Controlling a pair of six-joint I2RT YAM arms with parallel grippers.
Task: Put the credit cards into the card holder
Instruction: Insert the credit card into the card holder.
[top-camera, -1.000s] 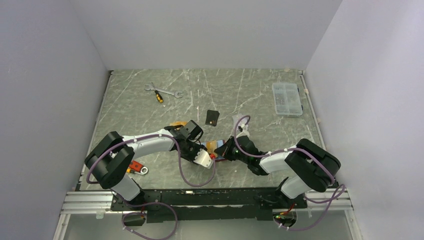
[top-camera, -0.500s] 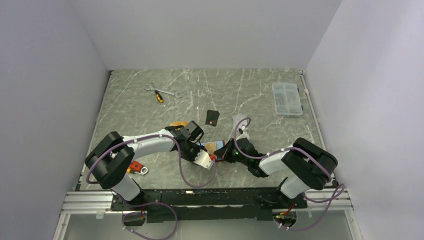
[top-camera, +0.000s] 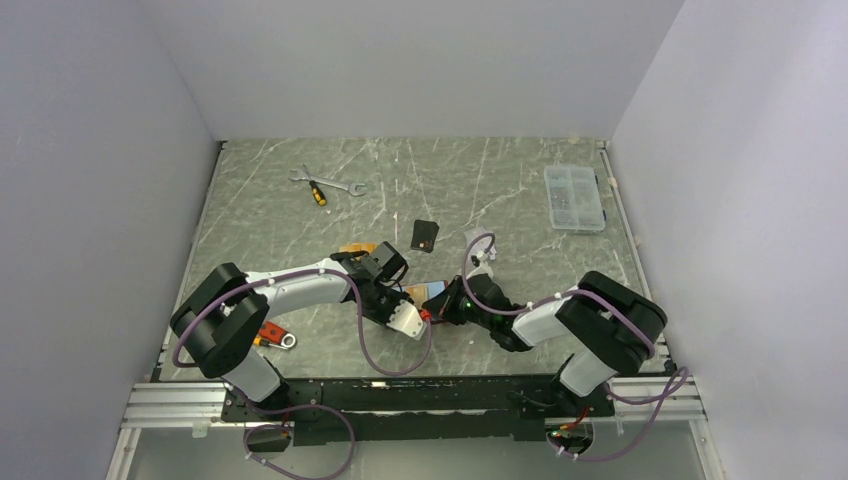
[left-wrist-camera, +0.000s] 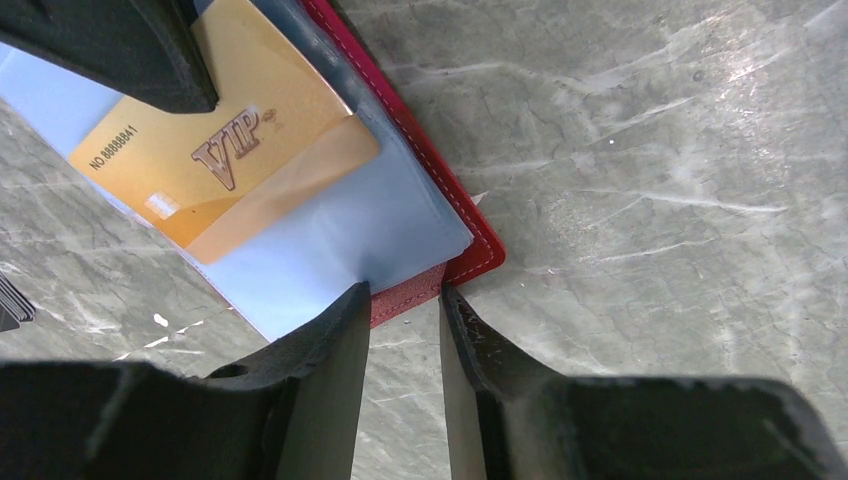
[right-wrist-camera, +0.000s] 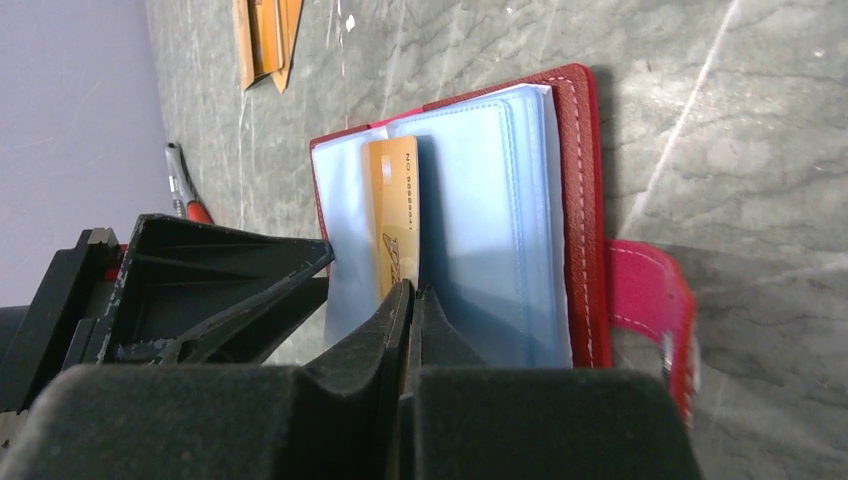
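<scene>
Open card holder on the counter, about midway between the left and right edges and closer to the near edge than to the far one, between the two hands. The dark-red cover faces down and the clear sleeves face up. The snap tab lies flat, sticking out from one long edge of the cover.

A gold card lies on the sleeves. Its face reads "VIP" in large letters and "NO.8888841" in small print beside one short end, the last digits being hard to make out. The card's long axis runs parallel to the cover edge that bears the snap tab. How far the card sits inside a sleeve cannot be told.

Right hand: fingers nearly together, pinching one long edge of the gold card. Left hand: fingers a narrow gap apart, astride the edge of the red cover near a corner.

Orange cards lie stacked just beyond the left hand, toward the far edge. A black card lies near them, apart. A clear compartment box sits toward the far right corner
</scene>
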